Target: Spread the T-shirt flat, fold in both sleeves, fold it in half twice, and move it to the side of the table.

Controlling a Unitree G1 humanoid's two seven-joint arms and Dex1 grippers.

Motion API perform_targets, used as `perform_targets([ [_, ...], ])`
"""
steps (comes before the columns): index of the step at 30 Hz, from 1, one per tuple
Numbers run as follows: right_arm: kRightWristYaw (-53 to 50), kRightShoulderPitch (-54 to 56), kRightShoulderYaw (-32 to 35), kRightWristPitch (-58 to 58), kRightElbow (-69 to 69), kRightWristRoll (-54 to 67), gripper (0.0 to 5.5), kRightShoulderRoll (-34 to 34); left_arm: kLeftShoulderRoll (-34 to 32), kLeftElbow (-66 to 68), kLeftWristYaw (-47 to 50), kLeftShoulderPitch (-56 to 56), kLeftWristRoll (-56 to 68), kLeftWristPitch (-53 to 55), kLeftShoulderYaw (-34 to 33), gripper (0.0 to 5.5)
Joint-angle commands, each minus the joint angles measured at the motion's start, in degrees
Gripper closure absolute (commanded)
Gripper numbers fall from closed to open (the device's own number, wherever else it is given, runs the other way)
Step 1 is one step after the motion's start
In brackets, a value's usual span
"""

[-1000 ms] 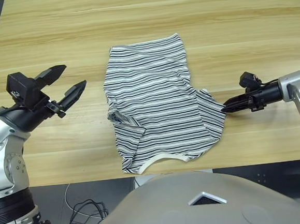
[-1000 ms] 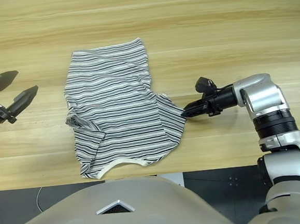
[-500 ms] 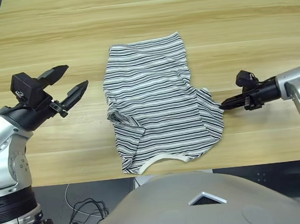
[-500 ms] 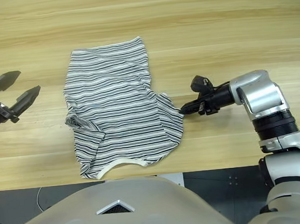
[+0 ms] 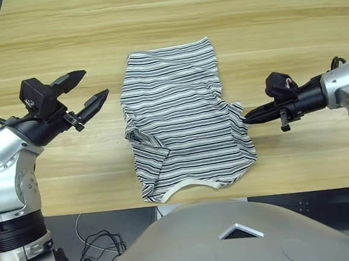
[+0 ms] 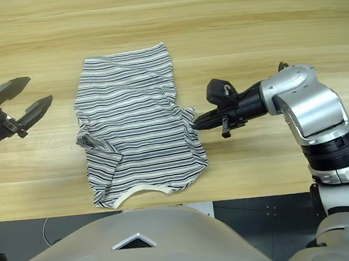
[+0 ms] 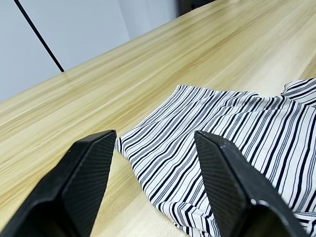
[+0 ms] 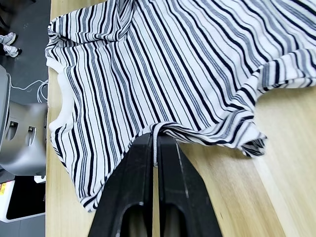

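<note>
T-shirt (image 5: pixel 183 121) – thin black/white striped knit, white ribbed neckband at the near edge – lies mid-table, closer to the near edge. It is not flat: roughly rectangular, wrinkled, with a folded-over lump on its left side and a puckered flap at the right edge. The table (image 5: pixel 153 17) is pale wood-grain laminate, smooth and matte.

Right gripper (image 5: pixel 245 117): slim black fingers (image 8: pixel 140 197) pressed together, pinching a fold of the right-edge flap. In the right wrist view the fabric bunches up just at the tips. The arm comes in low from the right, sloping down towards the tabletop.

Left gripper (image 5: pixel 96 82): textured black wedge fingers (image 7: pixel 89 182) spread apart, holding nothing. It hangs over bare wood just left of the shirt, not touching it, tips pointed at the far-left corner.

Around: dark floor past the near edge and a tangle of cables (image 5: pixel 90 246) below left. Nothing lies between either gripper and the shirt.

Versus 1 s ago – the right gripper has moved inward towards the shirt's middle, dragging the right flap with it, so the lower right outline is pulled in. The left gripper has crept a little closer to the shirt, jaws as wide as before. The rest of the shirt hasn't moved.
</note>
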State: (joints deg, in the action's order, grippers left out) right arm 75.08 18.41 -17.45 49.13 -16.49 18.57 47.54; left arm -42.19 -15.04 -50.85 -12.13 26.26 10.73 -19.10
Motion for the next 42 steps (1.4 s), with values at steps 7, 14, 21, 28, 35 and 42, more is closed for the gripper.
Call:
perform_targets([
  [7, -3.6, 4.4, -10.2, 0.3, -0.5, 0.7, 5.37, -8.5, -0.5, 1.6, -0.8, 1.8, -1.0, -1.2, 0.8, 2.53],
  [14, -6.6, 5.0, -14.6, -1.7, 4.5, -1.7, 5.12, -12.3, -0.8, 2.1, -1.2, 2.4, -1.0, -1.4, 1.4, 2.53],
  [21, -5.7, 4.6, -15.9, -2.7, 4.7, -1.5, 4.25, -11.8, -0.7, 1.8, -1.3, 1.9, -0.8, -1.4, 1.2, 2.53],
  [28, -1.4, 5.0, -4.4, 1.0, 0.6, 8.7, 4.25, -7.6, -1.2, -1.6, -1.7, -0.7, -1.7, -2.2, 0.9, 2.53],
  [35, 9.5, -6.2, 12.6, -25.4, 12.6, 4.3, 3.58, 8.1, -8.0, -14.6, -10.7, -22.8, -18.6, -19.1, -7.3, 1.66],
  [42, 10.8, -21.5, 6.7, -60.9, 10.7, -7.8, 2.36, 6.1, -9.5, -17.3, -14.4, -34.9, -31.5, -35.0, -4.6, 0.63],
])
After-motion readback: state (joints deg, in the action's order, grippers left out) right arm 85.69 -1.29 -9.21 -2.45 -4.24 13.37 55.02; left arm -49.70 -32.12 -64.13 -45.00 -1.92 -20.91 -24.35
